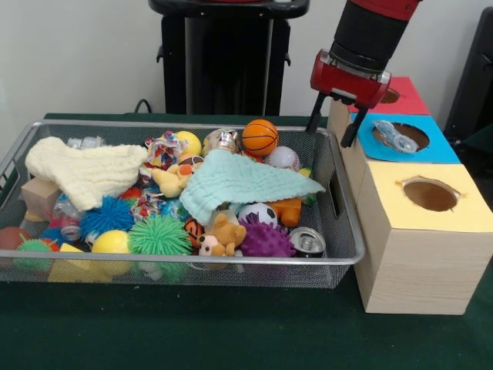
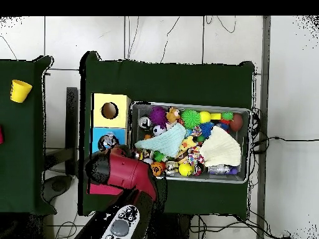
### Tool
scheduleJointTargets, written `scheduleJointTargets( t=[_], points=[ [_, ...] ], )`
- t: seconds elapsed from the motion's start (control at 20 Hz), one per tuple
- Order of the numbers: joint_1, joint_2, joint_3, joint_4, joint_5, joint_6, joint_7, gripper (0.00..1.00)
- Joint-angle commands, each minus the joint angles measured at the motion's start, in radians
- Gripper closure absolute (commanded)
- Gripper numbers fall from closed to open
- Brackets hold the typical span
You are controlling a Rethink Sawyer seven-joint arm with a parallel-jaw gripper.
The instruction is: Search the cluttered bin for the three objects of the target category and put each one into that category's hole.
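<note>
My gripper (image 1: 328, 137) hangs open and empty over the gap between the wire-mesh bin (image 1: 231, 261) and the blue-surround box, just left of the blue hole (image 1: 410, 137). A crushed clear bottle (image 1: 393, 136) lies on the blue surround at the hole's left edge, apart from my fingers. It also shows in the overhead view (image 2: 109, 142) on the blue box (image 2: 96, 135). A second clear bottle (image 1: 85, 142) lies at the bin's back left corner, seen from above (image 2: 219, 169) as well. A third bottle (image 1: 68, 223) seems wedged low at the bin's left. The arm (image 2: 124, 171) hides my gripper from above.
The bin holds two towels (image 1: 239, 181) (image 1: 85, 171), a small basketball (image 1: 260, 136), spiky balls (image 1: 159, 235), plush toys (image 1: 223, 235) and shiny cans (image 1: 308, 242) (image 1: 222, 141). The yellow-surround hole (image 1: 430, 194) is nearest the camera, the red-surround one (image 1: 404, 96) behind the blue one. A yellow cup (image 2: 20, 91) stands on a separate table.
</note>
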Motion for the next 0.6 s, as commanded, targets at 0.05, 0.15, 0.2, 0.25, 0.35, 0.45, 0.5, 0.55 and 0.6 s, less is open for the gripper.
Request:
scheduleJointTargets(
  t=[0.05, 0.15, 0.2, 0.25, 0.35, 0.45, 0.5, 0.55, 0.6],
  points=[
    [0.007, -0.028, 0.026, -0.083, 0.003, 0.228, 0.212, 0.00],
    [0.007, -0.046, 0.013, -0.090, -0.007, 0.268, 0.200, 0.00],
    [0.006, -0.052, 0.008, -0.098, -0.012, 0.288, 0.195, 0.00],
    [0.004, -0.053, 0.005, -0.108, -0.014, 0.305, 0.193, 0.00],
    [0.002, -0.052, -0.002, -0.125, -0.020, 0.330, 0.189, 0.00],
    [0.002, -0.046, -0.007, -0.139, -0.024, 0.340, 0.187, 0.00],
    [0.001, -0.046, -0.006, -0.139, -0.025, 0.337, 0.186, 0.00],
    [0.000, -0.041, -0.004, -0.145, -0.023, 0.337, 0.188, 0.00],
    [0.000, -0.039, -0.001, -0.144, -0.020, 0.331, 0.192, 0.00]
  ],
)
